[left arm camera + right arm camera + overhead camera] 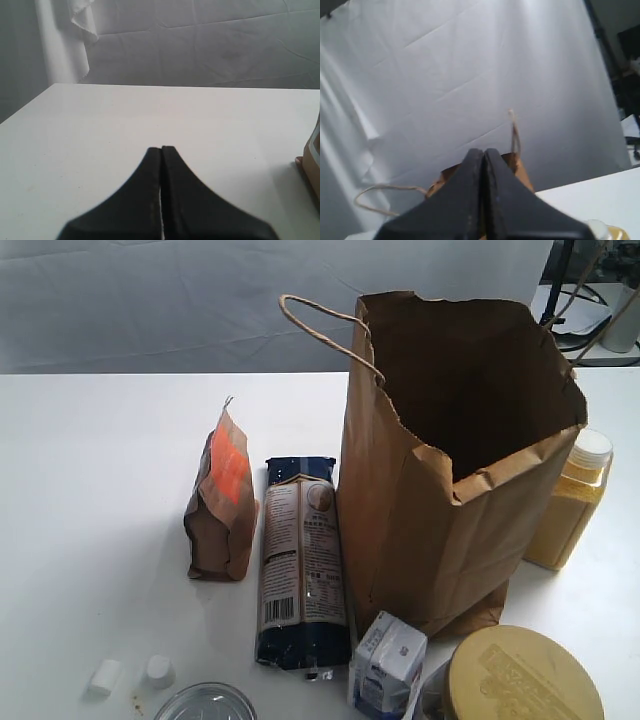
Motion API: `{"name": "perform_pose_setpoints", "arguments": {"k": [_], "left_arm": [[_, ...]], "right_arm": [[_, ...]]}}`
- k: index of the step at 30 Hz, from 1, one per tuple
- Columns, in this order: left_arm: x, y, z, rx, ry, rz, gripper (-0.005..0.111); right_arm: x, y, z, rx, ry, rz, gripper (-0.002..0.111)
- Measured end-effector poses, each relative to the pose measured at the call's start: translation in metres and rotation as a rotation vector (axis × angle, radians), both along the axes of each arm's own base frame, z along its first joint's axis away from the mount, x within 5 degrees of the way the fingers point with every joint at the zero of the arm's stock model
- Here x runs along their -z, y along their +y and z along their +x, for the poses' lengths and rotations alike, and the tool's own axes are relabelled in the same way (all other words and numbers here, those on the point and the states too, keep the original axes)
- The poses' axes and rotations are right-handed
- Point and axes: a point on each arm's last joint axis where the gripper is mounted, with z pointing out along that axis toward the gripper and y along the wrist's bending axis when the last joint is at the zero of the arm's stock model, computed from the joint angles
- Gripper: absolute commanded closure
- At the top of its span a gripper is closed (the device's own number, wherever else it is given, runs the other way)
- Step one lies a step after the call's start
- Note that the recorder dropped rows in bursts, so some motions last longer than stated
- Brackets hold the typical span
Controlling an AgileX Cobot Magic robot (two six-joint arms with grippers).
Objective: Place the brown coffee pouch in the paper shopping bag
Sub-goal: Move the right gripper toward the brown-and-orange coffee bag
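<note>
The brown coffee pouch (pixel 222 503) stands upright on the white table, its orange-red label facing right, left of the noodle packet. The paper shopping bag (pixel 450 460) stands open at centre right, handles up. Neither gripper shows in the exterior view. My left gripper (pixel 161 148) is shut with nothing in it, over bare table. My right gripper (pixel 484 150) is shut and empty too; the paper shopping bag's rim (pixel 520 167) and a cord handle (pixel 380 192) peek out behind it.
A dark-blue noodle packet (pixel 300 565) lies between pouch and bag. A yellow bottle (pixel 570 502) stands right of the bag. A small carton (pixel 388 663), a yellow-lidded tin (pixel 522 676), a glass rim (pixel 205 702) and two white caps (pixel 130 675) sit along the front edge.
</note>
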Motion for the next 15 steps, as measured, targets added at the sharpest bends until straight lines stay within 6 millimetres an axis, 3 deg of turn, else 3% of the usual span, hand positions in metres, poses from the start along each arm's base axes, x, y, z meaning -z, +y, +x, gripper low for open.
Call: {"name": "perform_pose_setpoints", "arguments": {"k": [7,15], "left_arm": [[0.0,0.0,0.0,0.0,0.0,0.0,0.107],[0.0,0.0,0.0,0.0,0.0,0.0,0.107]], "right_arm": [[-0.056,0.042,0.021,-0.369,0.061,-0.147,0.108],[-0.092,0.077,0.065,-0.563,0.156,-0.198,0.108]]}}
